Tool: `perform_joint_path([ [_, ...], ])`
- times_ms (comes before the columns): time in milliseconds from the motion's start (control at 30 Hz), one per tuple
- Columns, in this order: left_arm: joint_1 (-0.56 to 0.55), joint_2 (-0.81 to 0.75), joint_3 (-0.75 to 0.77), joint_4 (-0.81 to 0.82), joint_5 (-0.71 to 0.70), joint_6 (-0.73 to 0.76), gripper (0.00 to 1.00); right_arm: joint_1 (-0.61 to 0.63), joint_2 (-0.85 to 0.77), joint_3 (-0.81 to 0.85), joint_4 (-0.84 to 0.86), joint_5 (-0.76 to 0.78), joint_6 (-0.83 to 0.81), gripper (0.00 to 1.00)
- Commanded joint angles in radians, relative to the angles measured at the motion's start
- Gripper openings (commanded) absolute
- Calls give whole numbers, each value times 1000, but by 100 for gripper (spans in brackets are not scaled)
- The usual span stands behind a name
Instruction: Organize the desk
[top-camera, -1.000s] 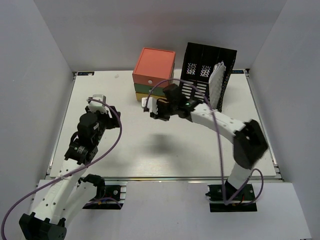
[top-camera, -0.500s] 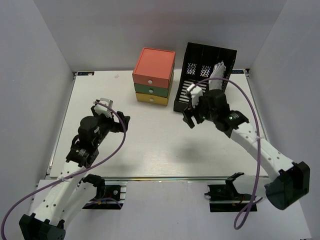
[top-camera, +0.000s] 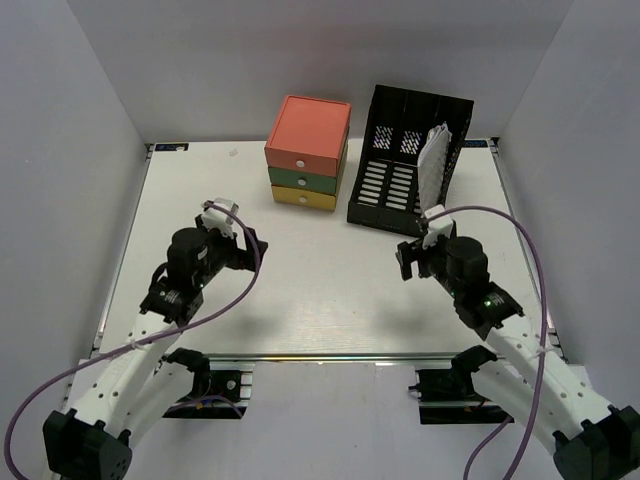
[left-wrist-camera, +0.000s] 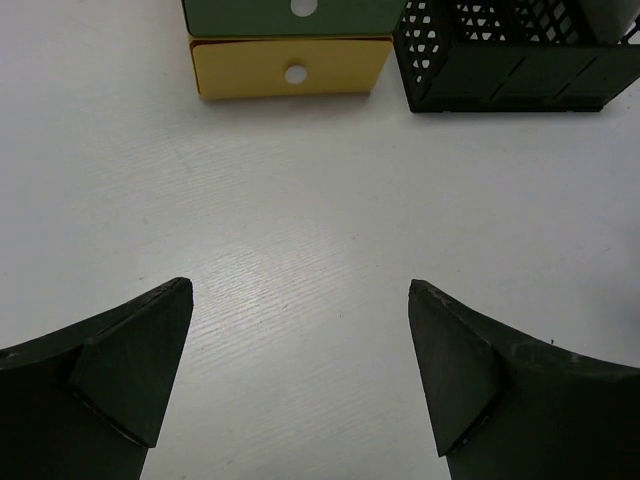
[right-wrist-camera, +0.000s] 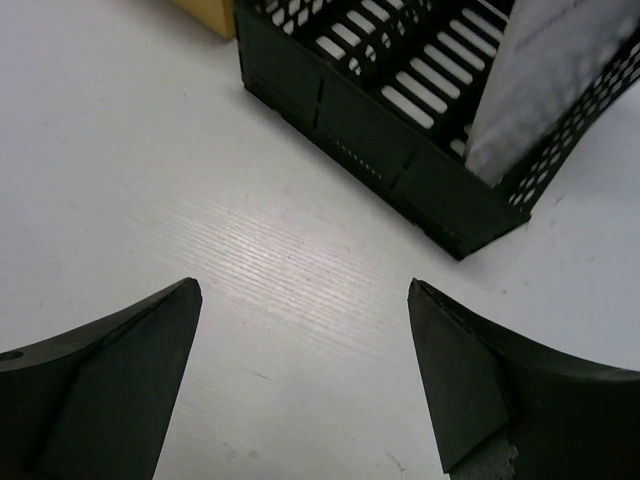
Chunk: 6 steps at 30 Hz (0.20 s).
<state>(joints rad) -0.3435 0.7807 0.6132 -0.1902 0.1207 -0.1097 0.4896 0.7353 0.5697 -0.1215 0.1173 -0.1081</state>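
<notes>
Large white flat rectangular desk (top-camera: 330, 290) sits inside plain pale walls (top-camera: 90, 120), with a metal rail (top-camera: 330, 358) along its near edge. At the far edge there's a three-drawer orange, green and yellow box (top-camera: 308, 150), and just right of it a black slotted file rack (top-camera: 400, 165) with a white sheet (top-camera: 433, 165) at its right end. Left gripper (left-wrist-camera: 300, 345) and right gripper (right-wrist-camera: 305, 345) hover over bare tabletop, fingers spread wide, gripping nothing.

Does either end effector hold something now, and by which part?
Nothing is held. The left end effector and the right end effector are open and empty above the desk.
</notes>
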Motion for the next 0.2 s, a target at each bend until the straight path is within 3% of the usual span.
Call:
perform_joint_path([
  [0, -3, -61, -9, -5, 23, 2, 98, -26, -46, -73, 111, 71, 99, 89],
  [167, -3, -87, -20, 2, 7, -7, 98, -42, -36, -68, 100, 100, 113, 89],
])
